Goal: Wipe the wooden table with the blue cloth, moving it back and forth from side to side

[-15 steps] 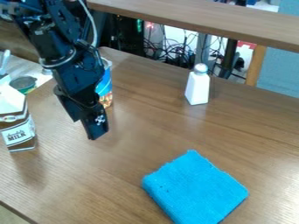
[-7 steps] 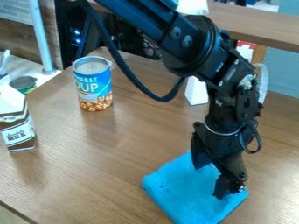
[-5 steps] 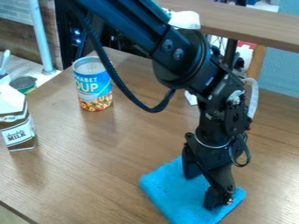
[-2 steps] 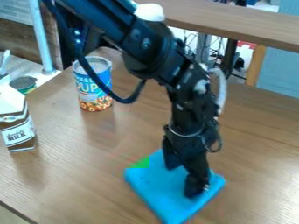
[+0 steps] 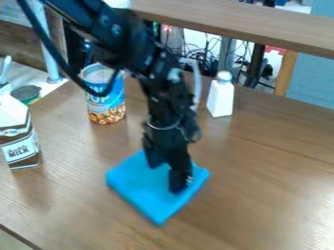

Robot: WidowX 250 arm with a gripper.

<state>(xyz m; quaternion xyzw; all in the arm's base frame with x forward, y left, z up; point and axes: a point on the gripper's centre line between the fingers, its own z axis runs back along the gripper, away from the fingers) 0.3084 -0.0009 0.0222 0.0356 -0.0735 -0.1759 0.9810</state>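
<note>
The black gripper (image 5: 166, 177) is down on the blue cloth (image 5: 138, 184), left of the table's middle. Its two fingers stand apart, with blue fabric showing between them, and both tips touch the cloth's upper side. The cloth lies as a folded square, turned so that one corner points to the front. Part of it is hidden under the gripper.
Behind the arm stands a soup can (image 5: 106, 105), partly covered by the forearm's cable. A milk carton (image 5: 19, 146) is at the left edge. A white shaker (image 5: 220, 97) stands at the back of the table (image 5: 274, 161), before a raised shelf (image 5: 261, 24).
The gripper swung from beside the can onto the cloth at the front right. Since then gripper and cloth have moved together to the left and back, uncovering the shaker.
</note>
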